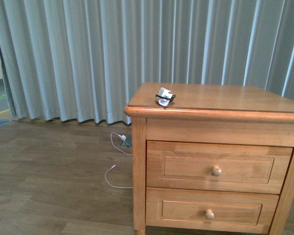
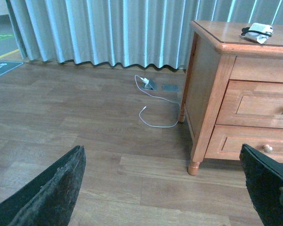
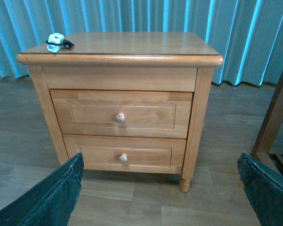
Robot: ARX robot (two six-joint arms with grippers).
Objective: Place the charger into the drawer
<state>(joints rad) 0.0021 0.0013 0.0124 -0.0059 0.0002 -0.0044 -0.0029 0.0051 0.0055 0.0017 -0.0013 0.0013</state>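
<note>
The charger [image 1: 164, 96], a small white block wound with black cord, lies on the nightstand's top near its front left corner; it also shows as the charger [image 2: 257, 32] and the charger [image 3: 56, 41]. The drawer [image 1: 216, 165], the upper one with a round pale knob [image 1: 216, 171], is closed; it appears too as the drawer [image 3: 121, 113] and the drawer [image 2: 264, 105]. Neither arm shows in the front view. My left gripper [image 2: 165, 188] hangs open over the floor, left of the nightstand. My right gripper [image 3: 162, 190] is open, low in front of the nightstand, holding nothing.
The wooden nightstand [image 1: 137, 161] stands on a wood floor before grey curtains [image 1: 88, 54]. A lower drawer [image 1: 210, 211] sits under the upper one. A white plug with a thin white cable [image 1: 118, 161] lies on the floor beside it. Another wooden frame [image 3: 273, 113] stands to the right.
</note>
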